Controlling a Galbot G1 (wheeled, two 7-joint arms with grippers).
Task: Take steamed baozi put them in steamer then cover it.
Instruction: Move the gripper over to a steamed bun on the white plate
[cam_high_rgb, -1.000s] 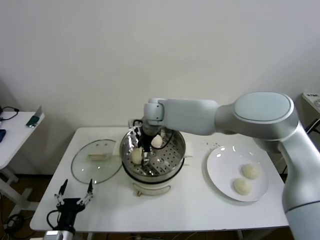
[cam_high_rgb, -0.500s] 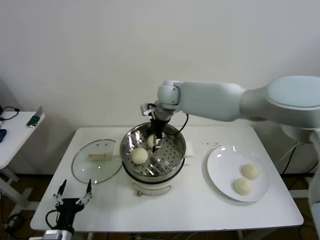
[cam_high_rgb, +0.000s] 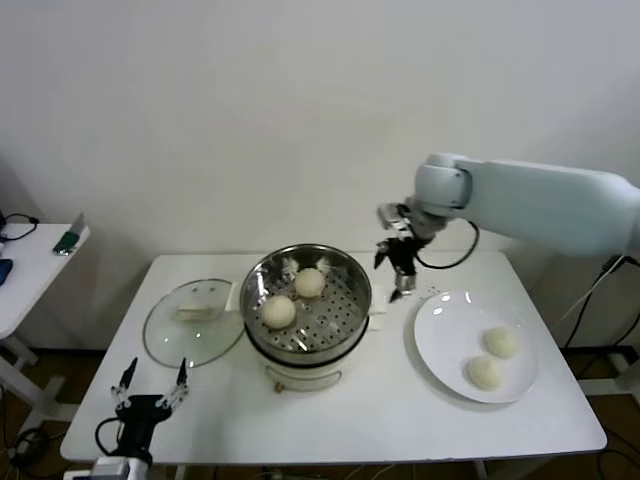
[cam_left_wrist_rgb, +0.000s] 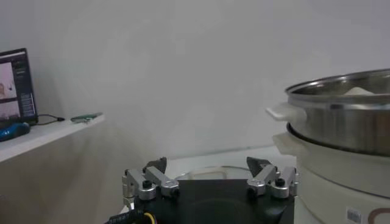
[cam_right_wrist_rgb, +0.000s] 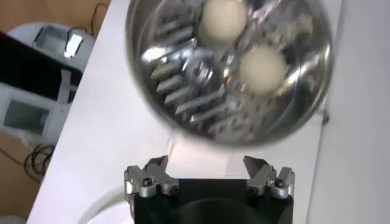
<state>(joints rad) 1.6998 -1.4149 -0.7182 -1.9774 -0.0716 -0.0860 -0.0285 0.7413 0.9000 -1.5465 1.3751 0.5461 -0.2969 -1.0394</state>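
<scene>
The steel steamer (cam_high_rgb: 350, 315) stands mid-table with two baozi on its perforated tray, one (cam_high_rgb: 279, 312) near the left wall and one (cam_high_rgb: 309, 282) farther back. Both also show in the right wrist view (cam_right_wrist_rgb: 262, 66) (cam_right_wrist_rgb: 223, 17). Two more baozi (cam_high_rgb: 501, 342) (cam_high_rgb: 485, 373) lie on the white plate (cam_high_rgb: 440, 335) at the right. The glass cover (cam_high_rgb: 193, 322) lies flat left of the steamer. My right gripper (cam_high_rgb: 397, 268) is open and empty, in the air between steamer and plate. My left gripper (cam_high_rgb: 148, 390) is open and empty at the table's front left.
A side table (cam_high_rgb: 30, 265) with small devices stands at the far left. The steamer's wall (cam_left_wrist_rgb: 347, 122) rises close to my left gripper in the left wrist view. The wall is close behind the table.
My right gripper let go of a baozi inside the steamer, rose out, and swung right to the gap between steamer and plate. The left arm has not moved.
</scene>
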